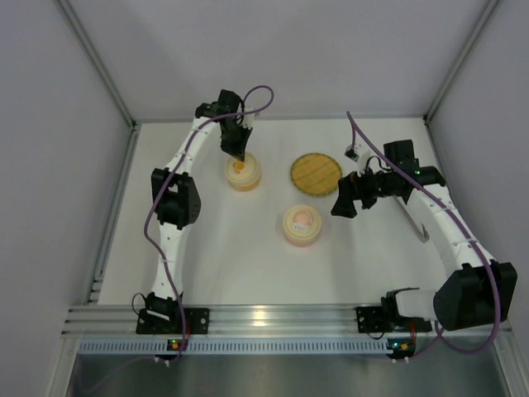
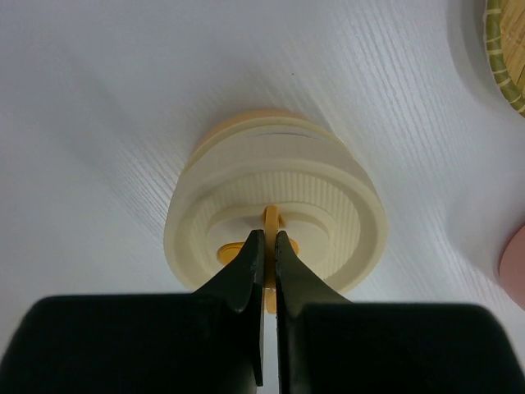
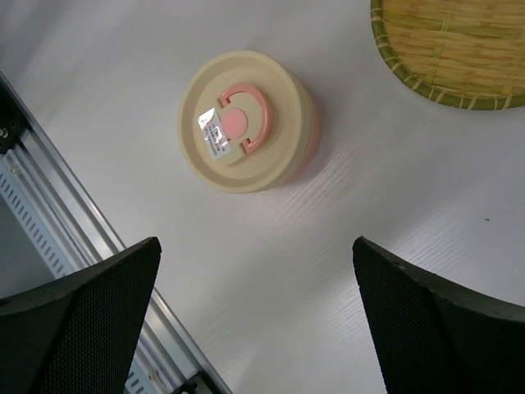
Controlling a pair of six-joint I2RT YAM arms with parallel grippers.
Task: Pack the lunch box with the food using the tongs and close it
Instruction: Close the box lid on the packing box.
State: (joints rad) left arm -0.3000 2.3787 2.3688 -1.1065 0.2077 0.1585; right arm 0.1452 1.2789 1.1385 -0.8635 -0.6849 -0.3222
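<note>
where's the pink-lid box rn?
Top view: centre, the pink-lid box sits just nearer the arms than the woven plate, right of the orange-lid box. Right wrist view: ahead of the open right pincer, untouched.

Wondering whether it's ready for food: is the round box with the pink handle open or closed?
Closed: the cream lid sits flush on the pink-handled box, covering it fully. What is inside, I cannot tell.

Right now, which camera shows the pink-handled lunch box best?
Right wrist: the pink-handled lunch box sits whole and close, lid detail clear. Top view shows it whole but small. Left wrist catches only a pink sliver at its right edge.
</note>
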